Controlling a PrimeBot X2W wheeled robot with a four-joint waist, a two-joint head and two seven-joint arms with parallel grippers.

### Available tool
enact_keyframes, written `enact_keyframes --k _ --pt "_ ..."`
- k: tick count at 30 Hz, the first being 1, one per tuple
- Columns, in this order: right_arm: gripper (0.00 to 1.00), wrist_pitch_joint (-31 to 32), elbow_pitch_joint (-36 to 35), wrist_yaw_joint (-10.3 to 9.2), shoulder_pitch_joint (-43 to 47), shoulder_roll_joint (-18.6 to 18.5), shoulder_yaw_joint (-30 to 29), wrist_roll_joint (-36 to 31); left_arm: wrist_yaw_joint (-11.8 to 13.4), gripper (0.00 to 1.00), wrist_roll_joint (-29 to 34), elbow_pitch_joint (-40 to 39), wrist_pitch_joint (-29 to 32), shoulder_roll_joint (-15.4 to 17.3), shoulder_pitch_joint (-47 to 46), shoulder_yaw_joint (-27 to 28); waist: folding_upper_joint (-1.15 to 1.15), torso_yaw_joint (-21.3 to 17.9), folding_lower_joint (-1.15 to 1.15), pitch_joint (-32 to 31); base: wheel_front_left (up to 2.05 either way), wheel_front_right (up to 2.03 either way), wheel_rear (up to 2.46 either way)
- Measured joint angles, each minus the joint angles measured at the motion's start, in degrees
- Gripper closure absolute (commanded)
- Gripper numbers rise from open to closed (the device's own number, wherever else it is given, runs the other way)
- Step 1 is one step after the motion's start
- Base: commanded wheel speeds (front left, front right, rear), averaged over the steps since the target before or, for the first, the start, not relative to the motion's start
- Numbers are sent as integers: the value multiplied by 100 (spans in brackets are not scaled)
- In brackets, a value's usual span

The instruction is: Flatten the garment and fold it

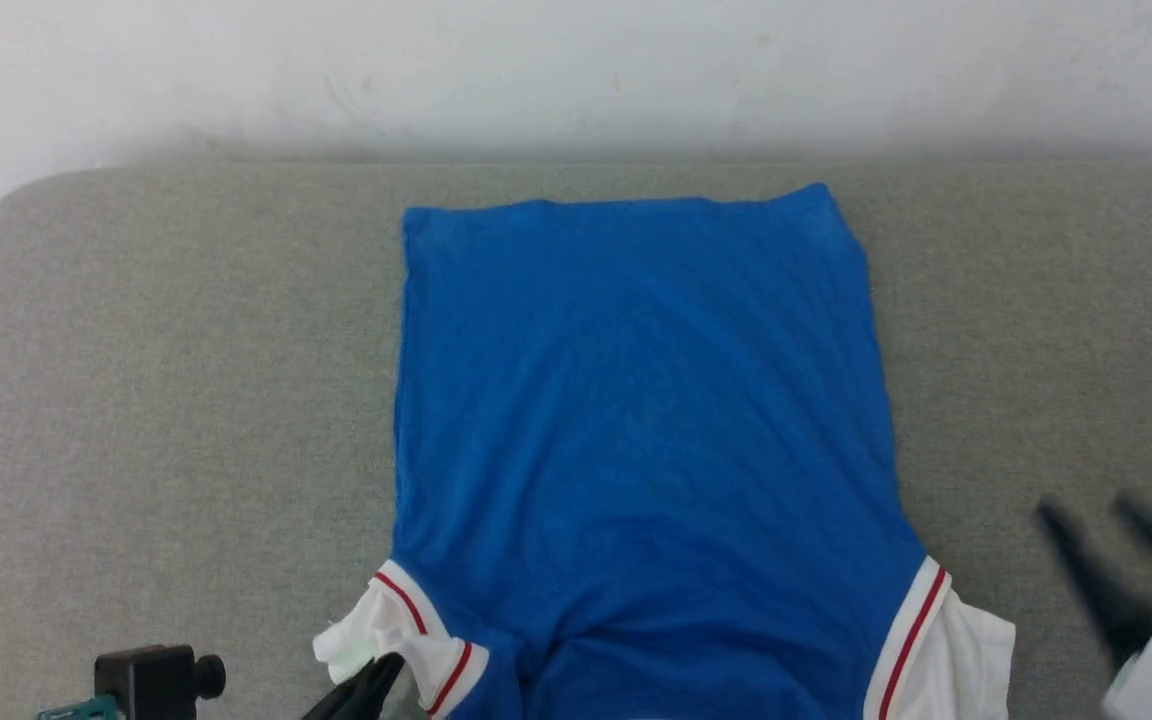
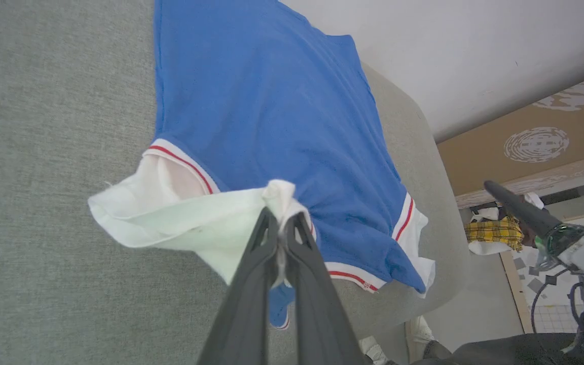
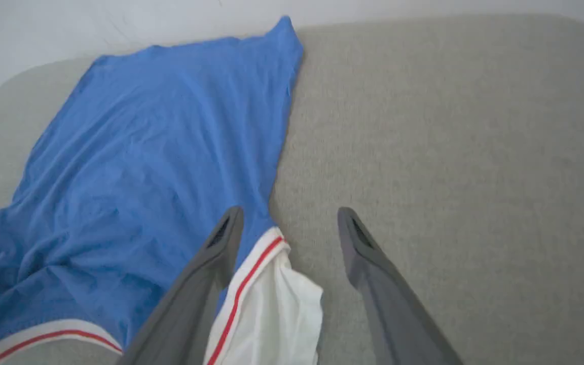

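Note:
The garment (image 1: 636, 400) is a royal-blue shirt lying spread on the grey padded table (image 1: 156, 400), plain side up, hem toward the wall. Its white sleeves with red-striped trim lie at the near corners. My left gripper (image 2: 281, 217) is shut on the edge of the left white sleeve (image 2: 170, 218), lifting it a little off the table; the same gripper (image 1: 391, 662) sits at the bottom edge of the head view. My right gripper (image 3: 289, 218) is open above the table, with the right sleeve (image 3: 271, 309) lying loose below its left finger. It looks blurred in the head view (image 1: 1086, 507), right of the shirt.
A white wall (image 1: 576, 70) runs behind the table. A black knobbed mount (image 1: 151, 680) stands at the near left edge. Beyond the table's right end, the floor holds a yellow plaid cloth (image 2: 495, 230) and a brown cardboard panel (image 2: 525, 152).

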Motion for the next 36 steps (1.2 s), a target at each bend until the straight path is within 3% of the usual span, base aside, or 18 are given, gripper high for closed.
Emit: enact_keyframes --k 4,7,18,25,36 --pt "0 219 -882 0 -1294 -66 -454 -167 -69 100 38 -24 -140 -52 -140 19 0 27 0 214 0 0 0" --pt "0 520 -798 0 -2447 -222 -358 -404 -164 100 54 -47 -210 -88 -254 13 0 61 0 407 0 0 0" --pt "0 1491 1574 0 -5692 -519 70 -1629 -517 100 55 -81 -259 -199 -959 -192 0 364 1 1329 0 0 0" --pt "0 1762 2661 0 -6197 -454 42 -2154 -721 100 55 48 -254 -328 -1333 -412 0 700 1 1903 0 0 0" --pt "0 1702 3086 0 -6060 -414 -179 -2356 -912 100 55 347 -260 -499 -1674 -659 0 1318 0 2499 0 0 0"
